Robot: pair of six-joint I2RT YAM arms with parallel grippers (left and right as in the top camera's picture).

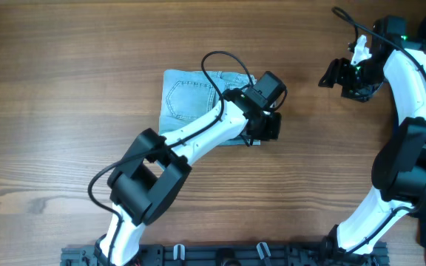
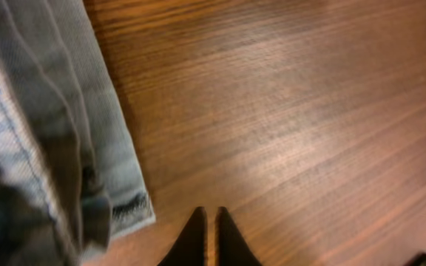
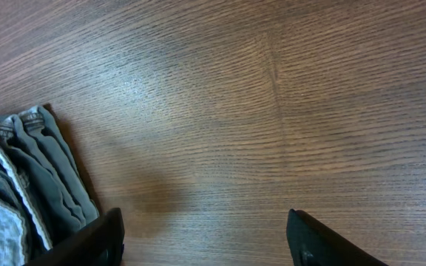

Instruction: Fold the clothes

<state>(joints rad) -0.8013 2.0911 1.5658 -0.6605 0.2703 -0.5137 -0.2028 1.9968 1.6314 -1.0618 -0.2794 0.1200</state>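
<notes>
Overhead, both arm bases sit at the table's [image 1: 50, 111] near edge. The left arm [image 1: 198, 137] slants away from that edge toward the middle, and its white link crosses the near right part of the shorts [image 1: 187, 96], hiding that part. The shorts lie as a compact stack near the table's centre, a stitched pocket facing up. A black cable [image 1: 214, 59] loops above them. The left gripper [image 1: 263, 127] is just off their right side. In the left wrist view its fingertips [image 2: 194, 236] are pinched together on nothing, over bare wood, beside the layered denim [image 2: 50, 133]. Farther off, toward the far right corner, the right gripper [image 1: 339, 74] hangs well apart from the shorts. Its jaws are spread wide and empty [image 3: 205, 244], with the denim layers [image 3: 28, 170] showing at the left of its view.
</notes>
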